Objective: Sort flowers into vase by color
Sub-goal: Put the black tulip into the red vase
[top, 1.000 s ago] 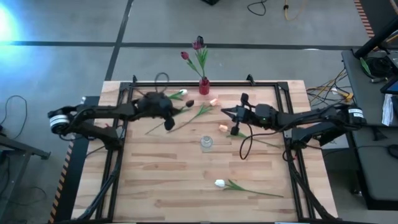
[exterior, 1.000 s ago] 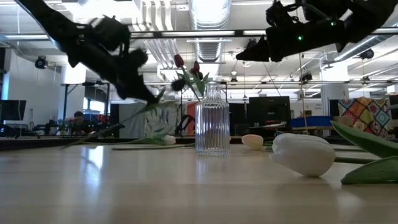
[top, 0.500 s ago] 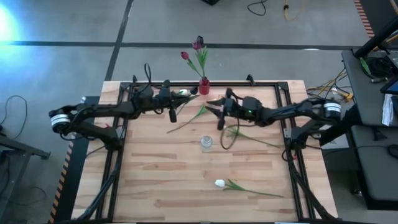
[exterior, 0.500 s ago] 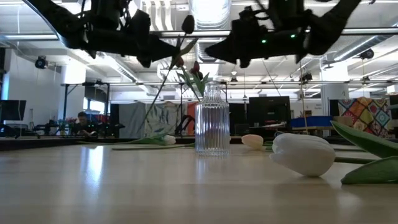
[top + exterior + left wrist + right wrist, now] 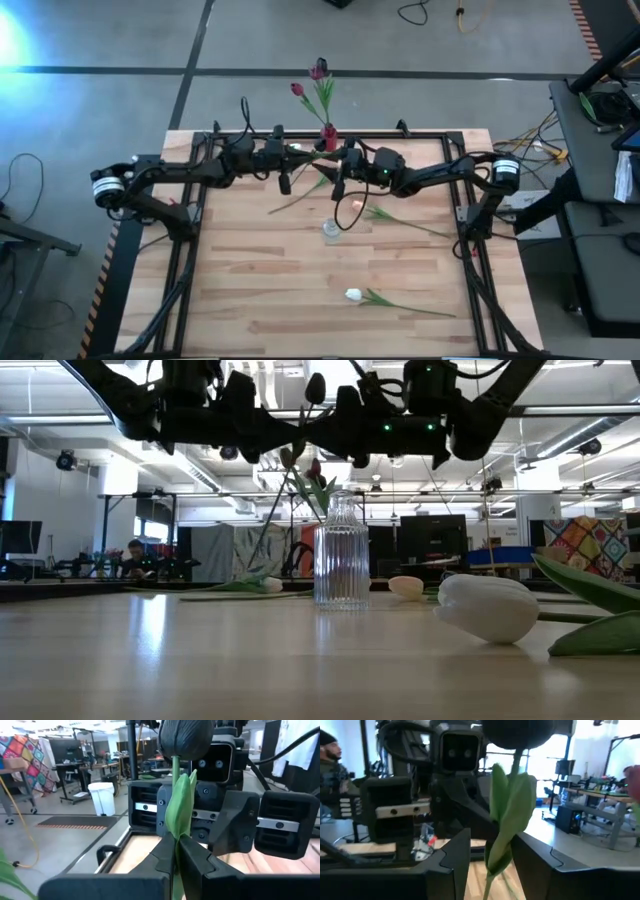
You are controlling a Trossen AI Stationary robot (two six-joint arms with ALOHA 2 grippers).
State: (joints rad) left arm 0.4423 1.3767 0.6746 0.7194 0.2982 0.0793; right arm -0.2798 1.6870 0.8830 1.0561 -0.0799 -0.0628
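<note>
High view: both arms reach in from the desk's (image 5: 250,300) 9 and 3 o'clock sides and meet near its 12 o'clock edge.

Left gripper (image 5: 284,172): raised above the desk at about 11 o'clock. In the left wrist view its fingers (image 5: 165,857) are drawn narrow onto the green stem of a dark tulip (image 5: 182,740), which stands upright with its head above them.

Right gripper (image 5: 336,178): directly facing the left one, just beside it. In the right wrist view its fingers (image 5: 455,852) flank the same stem and leaf with a gap on each side; whether they touch the stem cannot be told. In the low view the dark tulip shows between the two grippers, head up, stem slanting downward.

Red vase (image 5: 328,138): at the 12 o'clock edge, holding two maroon tulips (image 5: 318,72) whose heads lean out beyond the desk.

Clear ribbed vase (image 5: 331,230): near the desk's centre, below the grippers, with no flowers in it.

Loose flowers: a white tulip (image 5: 353,295) at about 5 o'clock, well apart from both vases; a green stem (image 5: 405,223) lying toward 3 o'clock of the clear vase.
</note>
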